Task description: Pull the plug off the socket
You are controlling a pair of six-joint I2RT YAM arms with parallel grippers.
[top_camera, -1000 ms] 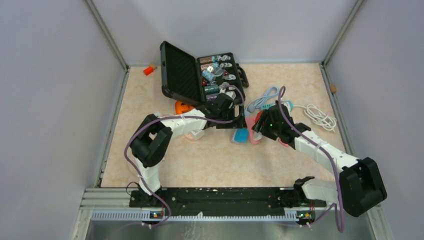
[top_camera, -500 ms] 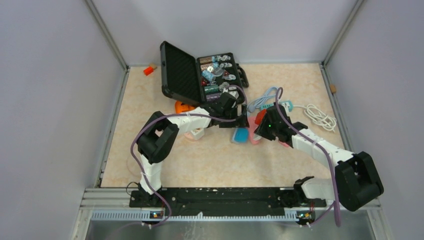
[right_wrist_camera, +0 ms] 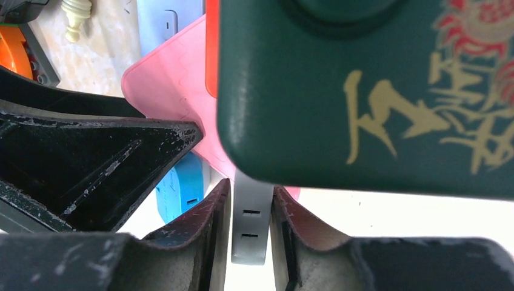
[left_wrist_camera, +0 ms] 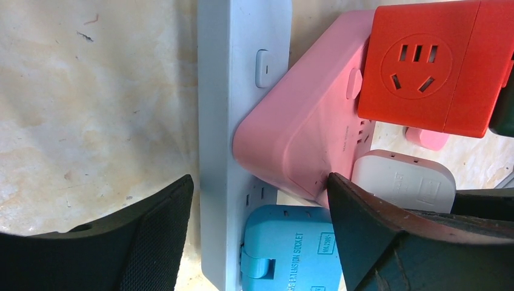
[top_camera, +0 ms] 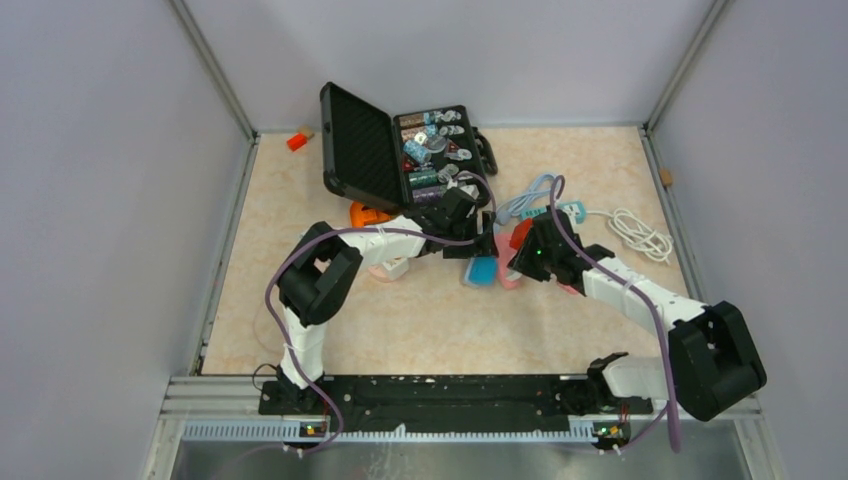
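A pale power strip, the socket (left_wrist_camera: 242, 91), lies on the table with two plugs in its side: a blue one (left_wrist_camera: 291, 248) and a pink one with a grey-white plug (left_wrist_camera: 403, 182) on it. A red cube adapter (left_wrist_camera: 436, 66) sits on the pink one. My left gripper (left_wrist_camera: 259, 182) is open astride the strip. Its left finger (left_wrist_camera: 157, 242) stands clear of the strip and its right finger (left_wrist_camera: 376, 230) touches the pink plug's corner. My right gripper (right_wrist_camera: 250, 194) is shut on the grey-white plug (right_wrist_camera: 251, 221), under a dark green adapter (right_wrist_camera: 363, 91). Both grippers (top_camera: 484, 238) (top_camera: 522, 258) meet at the table's middle.
An open black case (top_camera: 360, 150) holding small parts stands just behind the left gripper. An orange object (top_camera: 365, 213) lies under the left forearm. A coiled white cable (top_camera: 640, 232) lies to the right, and a light blue cable (top_camera: 535, 195) runs behind the strip. A red block (top_camera: 297, 141) sits at the back left.
My right gripper has closed onto the grey-white plug. The left gripper's jaws have narrowed around the strip, and its arm has shifted slightly right.
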